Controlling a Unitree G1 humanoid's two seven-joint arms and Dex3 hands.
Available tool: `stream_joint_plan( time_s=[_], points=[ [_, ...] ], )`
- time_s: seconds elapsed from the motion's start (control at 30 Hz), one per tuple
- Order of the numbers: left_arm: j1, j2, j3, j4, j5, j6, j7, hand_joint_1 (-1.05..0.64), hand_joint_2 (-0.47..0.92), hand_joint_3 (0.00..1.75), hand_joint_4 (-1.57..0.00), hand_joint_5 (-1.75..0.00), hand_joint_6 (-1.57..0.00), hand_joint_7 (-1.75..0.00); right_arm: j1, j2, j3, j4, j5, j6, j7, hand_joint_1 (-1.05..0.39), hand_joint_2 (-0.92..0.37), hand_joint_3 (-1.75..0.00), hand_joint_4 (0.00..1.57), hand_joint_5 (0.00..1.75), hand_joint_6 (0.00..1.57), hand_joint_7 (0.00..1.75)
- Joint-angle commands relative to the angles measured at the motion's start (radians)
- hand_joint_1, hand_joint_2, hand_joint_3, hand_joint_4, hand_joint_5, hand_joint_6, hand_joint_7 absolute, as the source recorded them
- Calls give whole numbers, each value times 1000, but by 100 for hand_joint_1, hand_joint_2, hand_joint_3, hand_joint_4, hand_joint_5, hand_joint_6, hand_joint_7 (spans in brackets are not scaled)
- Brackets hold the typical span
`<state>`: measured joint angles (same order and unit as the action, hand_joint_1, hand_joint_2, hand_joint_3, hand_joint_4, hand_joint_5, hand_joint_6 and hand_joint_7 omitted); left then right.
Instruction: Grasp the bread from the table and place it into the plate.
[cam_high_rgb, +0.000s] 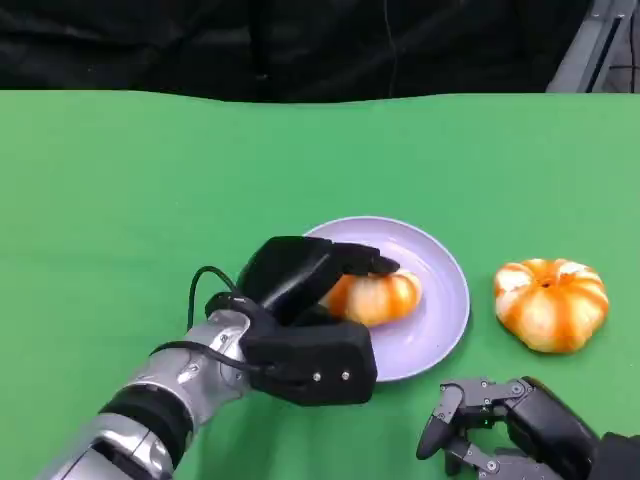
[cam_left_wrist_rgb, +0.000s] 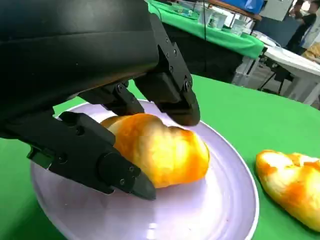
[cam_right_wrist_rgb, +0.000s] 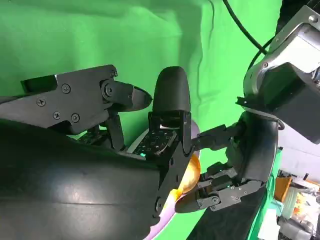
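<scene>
An orange-and-white bread (cam_high_rgb: 378, 297) lies on the lavender plate (cam_high_rgb: 440, 300) in the middle of the green table. My left hand (cam_high_rgb: 300, 315) reaches over the plate's left rim and is letting go of the bread. In the left wrist view the bread (cam_left_wrist_rgb: 165, 155) rests on the plate (cam_left_wrist_rgb: 220, 210), with a finger (cam_left_wrist_rgb: 175, 95) on its top and the thumb (cam_left_wrist_rgb: 95, 160) against its near side. My right hand (cam_high_rgb: 505, 425) rests near the front edge at the right, fingers apart, holding nothing. In the right wrist view a bit of the bread (cam_right_wrist_rgb: 189, 177) peeks between the left hand's (cam_right_wrist_rgb: 245, 160) fingers.
A second round orange-and-white bread (cam_high_rgb: 551, 303) sits on the table just right of the plate, also in the left wrist view (cam_left_wrist_rgb: 292, 185). Green cloth (cam_high_rgb: 150, 180) stretches wide to the left and back. A dark backdrop runs along the far edge.
</scene>
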<state>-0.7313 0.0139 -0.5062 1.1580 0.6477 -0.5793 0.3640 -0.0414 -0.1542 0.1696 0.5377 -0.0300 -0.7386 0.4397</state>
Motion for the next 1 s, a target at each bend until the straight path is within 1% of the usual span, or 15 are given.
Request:
stream_joint_plan(
  time_s=[0.03,0.07,0.1,0.2,0.23,0.33,0.4,0.5,1.0],
  points=[
    [-6,0,25,1,-42,-8,-46,-52,92,17,-70,0,-58,0,-8,-13,-1,18,-9,-17,-5,-3,-88,-53,72,152,80,108],
    [-5,-1,33,-1,-52,-15,-57,-52,92,18,-70,0,-58,0,-8,-13,0,15,-12,-15,-6,-3,-88,-53,72,152,80,108],
    [-3,-2,39,-2,-60,-20,-66,-59,92,24,-67,-1,-56,0,-7,-14,1,12,-14,-14,-7,-4,-88,-54,72,153,80,108],
    [-3,-1,53,-6,-86,-21,-108,-68,92,31,-63,-1,-52,0,-6,-15,3,8,-16,-9,-6,-4,-88,-54,72,153,80,108],
    [-2,-1,59,-10,-94,-18,-124,-72,92,38,-59,0,-50,0,-6,-15,3,7,-17,-6,-5,-4,-88,-54,72,154,80,108],
    [1,2,69,-24,-110,-16,-153,-77,92,47,-56,0,-48,0,-6,-14,2,7,-16,-4,-3,-4,-87,-54,71,154,80,109],
    [6,8,77,-42,-118,-17,-173,-82,92,59,-54,0,-47,0,-5,-11,1,8,-8,-1,3,-3,-87,-54,72,156,80,109],
    [14,16,82,-68,-118,-13,-188,-87,92,69,-52,0,-44,0,-5,-10,0,9,-5,2,3,-4,-88,-53,72,157,81,110],
    [23,20,84,-90,-119,-2,-198,-87,92,72,-52,0,-44,0,-5,-10,0,9,-6,1,3,-4,-89,-51,72,158,80,111]
  ],
)
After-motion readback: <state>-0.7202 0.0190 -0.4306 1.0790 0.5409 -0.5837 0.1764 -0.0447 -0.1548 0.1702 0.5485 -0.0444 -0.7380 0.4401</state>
